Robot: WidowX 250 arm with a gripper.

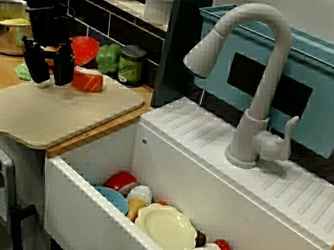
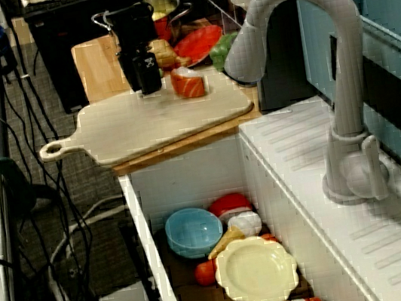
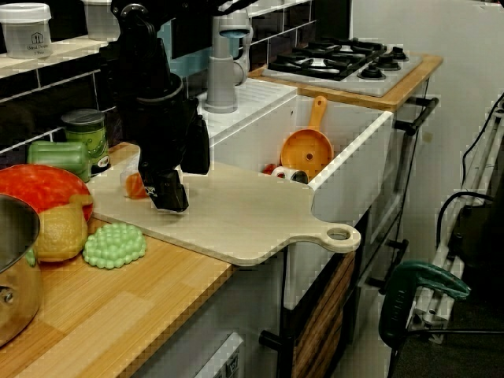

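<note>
Orange-and-white toy salmon slice (image 1: 88, 80) lies at the back edge of the flat beige cutting board (image 1: 68, 113). We see the black gripper (image 1: 49, 75) just beside it, fingers apart, nothing between them.

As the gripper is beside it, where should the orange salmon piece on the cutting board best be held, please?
Probably from straight above, closing across its shorter width on the orange side walls. The salmon piece lies flat on the cutting board, a low chunk with nothing over it; the open gripper hangs beside it.
</note>
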